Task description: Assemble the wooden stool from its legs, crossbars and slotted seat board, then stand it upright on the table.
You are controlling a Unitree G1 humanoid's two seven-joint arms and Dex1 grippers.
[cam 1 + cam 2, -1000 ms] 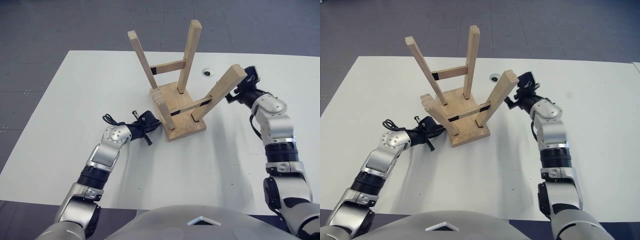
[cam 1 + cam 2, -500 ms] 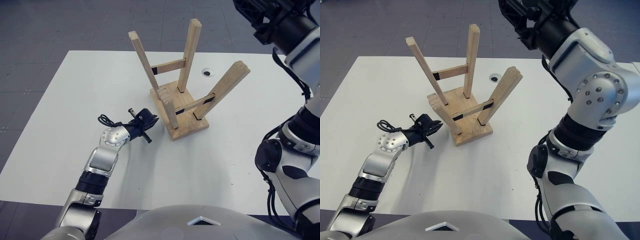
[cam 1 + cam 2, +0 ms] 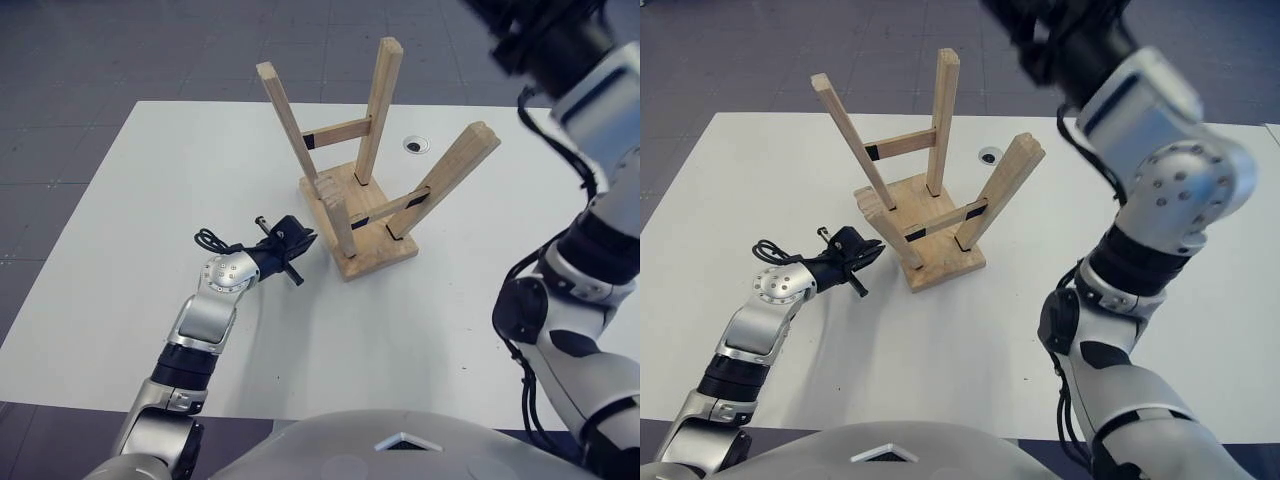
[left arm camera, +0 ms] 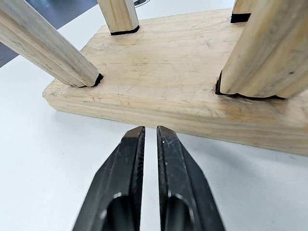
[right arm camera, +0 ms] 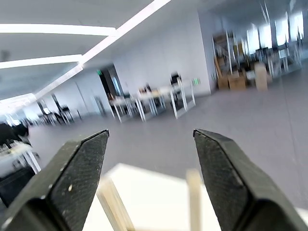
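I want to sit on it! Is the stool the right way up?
No, upside down: the seat lies flat on the table, and its legs point up.

Legs and crossbars block reach onto the seat board.

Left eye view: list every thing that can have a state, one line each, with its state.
stool: assembled, upside down, not yet stood upright
seat board: flat on the table
legs: slotted in, pointing up, splayed
crossbars: fitted between leg pairs
left gripper: shut, empty, just short of the seat board's edge
right gripper: open, empty, raised high above the table
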